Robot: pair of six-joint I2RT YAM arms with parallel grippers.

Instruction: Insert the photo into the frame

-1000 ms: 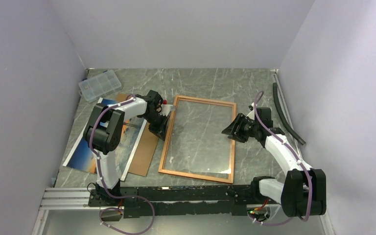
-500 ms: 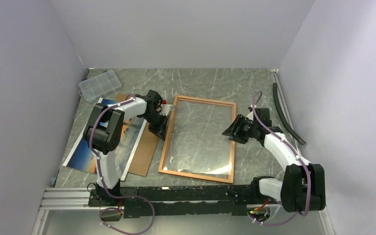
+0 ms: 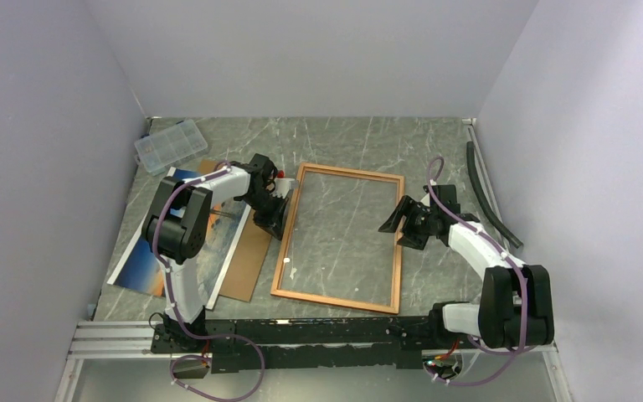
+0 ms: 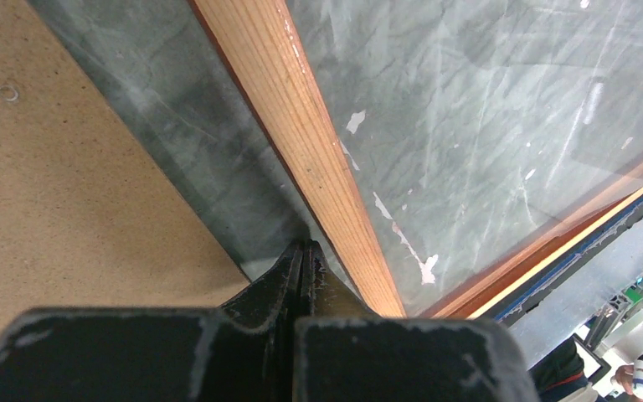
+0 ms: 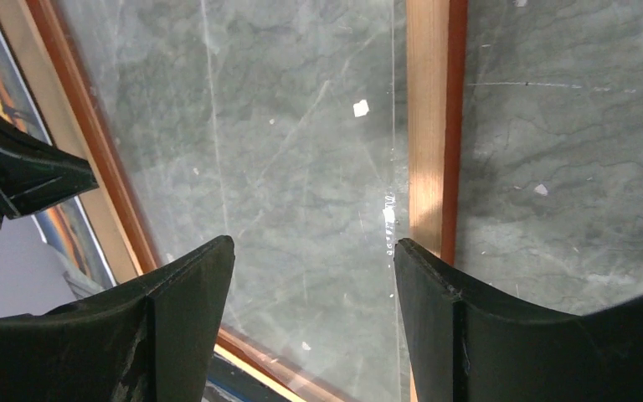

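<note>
The frame point(image 3: 335, 300), with a red-orange border and a clear pane, lies flat mid-table. The photo point(image 3: 144, 270) lies to its left, on top of the brown backing board point(image 3: 249, 266). My left gripper point(image 3: 280, 219) is shut. In the left wrist view its tips point(image 4: 306, 251) rest on the table against the outer side of the frame's left rail point(image 4: 301, 126), and nothing shows between them. My right gripper point(image 3: 396, 226) is open and empty over the frame's right rail. In the right wrist view point(image 5: 314, 251) one finger point(image 5: 431, 293) is above that rail point(image 5: 427, 126).
A clear plastic organizer box point(image 3: 170, 144) sits at the back left. A black strip point(image 3: 490, 197) lies along the right wall. Walls close in three sides. An aluminium rail point(image 3: 117, 339) runs along the near edge.
My right gripper has turned a little and come down slightly over the frame's right rail. The glare at the pane's near end is gone. The left arm has not moved.
</note>
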